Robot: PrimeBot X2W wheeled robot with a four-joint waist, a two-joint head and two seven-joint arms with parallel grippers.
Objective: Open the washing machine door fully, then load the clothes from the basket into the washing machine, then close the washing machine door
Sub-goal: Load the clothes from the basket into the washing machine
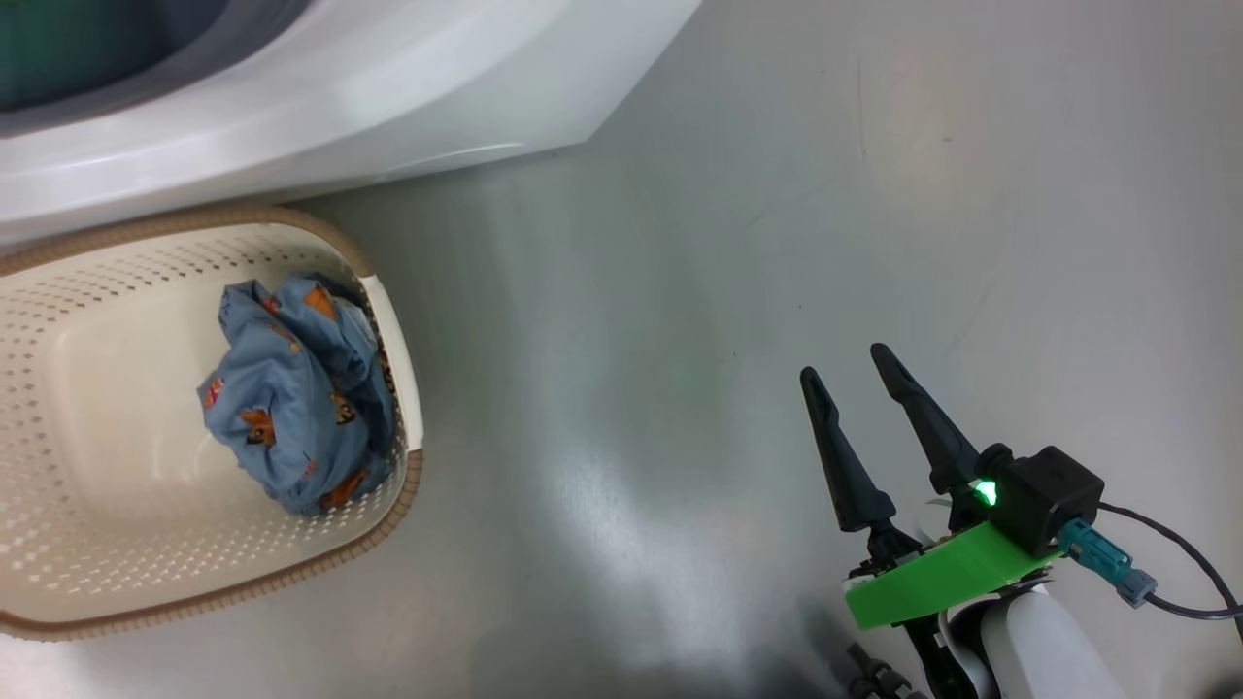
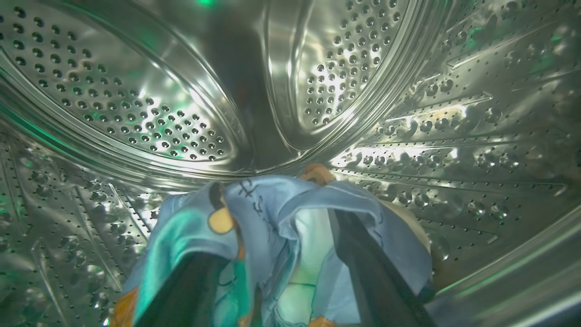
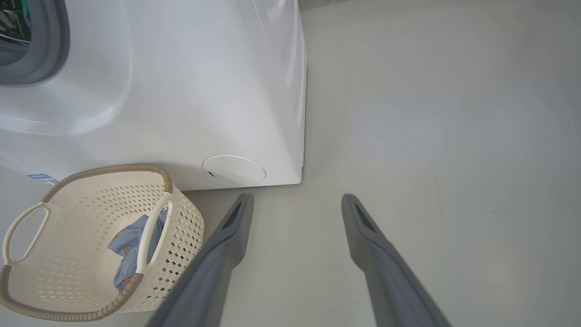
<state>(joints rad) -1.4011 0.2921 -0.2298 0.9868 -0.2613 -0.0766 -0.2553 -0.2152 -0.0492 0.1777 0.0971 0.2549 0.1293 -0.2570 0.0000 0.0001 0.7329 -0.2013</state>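
In the left wrist view my left gripper (image 2: 277, 240) is inside the steel perforated drum (image 2: 150, 113) of the washing machine. Its fingers (image 2: 372, 272) stand apart, open, with a light blue printed garment (image 2: 268, 209) draped loosely over them. Another of the clothes, a crumpled blue garment with orange prints (image 1: 296, 398), lies in the cream basket (image 1: 87, 544) on the floor in front of the white washing machine (image 1: 291, 97). My right gripper (image 1: 845, 364) hovers open over bare floor to the basket's right, holding nothing. The washing machine door is out of view.
The right wrist view shows the machine's front corner (image 3: 299, 136), its round filter cap (image 3: 233, 170), the grey gasket (image 3: 56, 50) and the basket (image 3: 68, 299) with the blue garment (image 3: 129, 245). Grey floor (image 3: 431, 136) stretches to the machine's right.
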